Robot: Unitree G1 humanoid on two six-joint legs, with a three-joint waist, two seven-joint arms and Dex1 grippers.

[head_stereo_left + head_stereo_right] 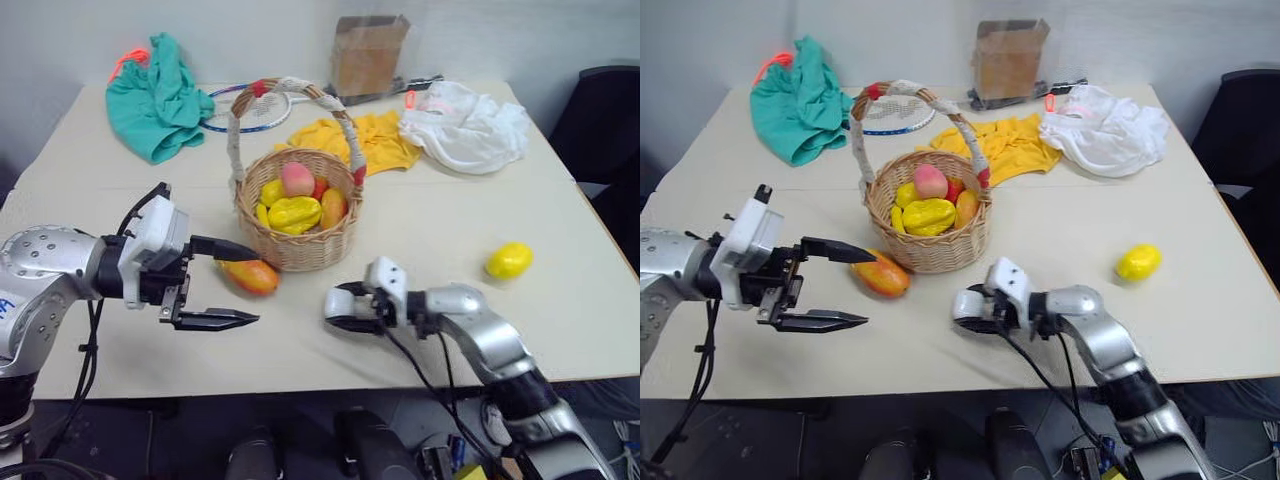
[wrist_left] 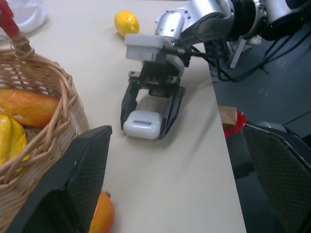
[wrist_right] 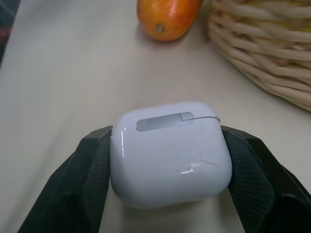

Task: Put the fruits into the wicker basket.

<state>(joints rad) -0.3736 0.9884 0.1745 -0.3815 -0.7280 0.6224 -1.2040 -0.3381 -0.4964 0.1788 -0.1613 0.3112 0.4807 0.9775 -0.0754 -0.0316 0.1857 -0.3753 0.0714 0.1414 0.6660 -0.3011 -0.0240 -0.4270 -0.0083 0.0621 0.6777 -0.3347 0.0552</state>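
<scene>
Table (image 1: pixel 90 180), beige. Wicker basket (image 1: pixel 298 245) upright at centre, holding several fruits. Mango (image 1: pixel 251 275) on tabletop touching basket's near-left base, long axis slanting from basket toward near edge. Lemon (image 1: pixel 509 260) well apart, right. Left gripper (image 1: pixel 222 283) spread wide, empty, beside mango. Right gripper (image 3: pixel 165 160) clamped on small white case (image 3: pixel 169 153), held just above tabletop.

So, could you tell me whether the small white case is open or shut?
Shut: the white case shows its lid seam closed, and it is held just above the table between the right gripper's fingers.
</scene>
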